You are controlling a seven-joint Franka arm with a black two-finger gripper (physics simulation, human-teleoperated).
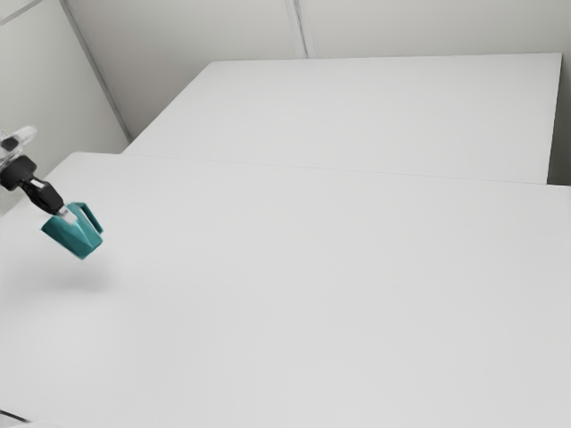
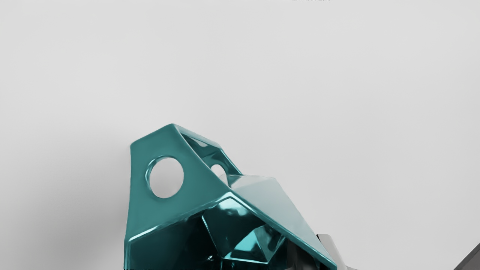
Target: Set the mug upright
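1. The teal mug [image 1: 71, 235] is at the left of the exterior view, tilted, its mouth toward the upper left and its base toward the lower right. It looks to be off the table, with its shadow [image 1: 78, 280] lying apart beneath it.
2. Its handle [image 2: 159, 146] sticks out on the upper-right side in the exterior view.
3. The gripper [image 1: 65, 213] comes in from the upper left and pinches the mug's wall near the rim—one dark finger [image 2: 298, 258] inside, one grey fingertip [image 2: 327, 243] outside.
4. The step in hand, as I judge it, is righting the mug: roll the wrist until the base faces straight down, then lower slowly onto the table [image 1: 312, 294].
5. A thin wall pinched at one side may pivot, so turn gently. Let the base settle flat before easing the grip—a base edge landing first could tip it over.
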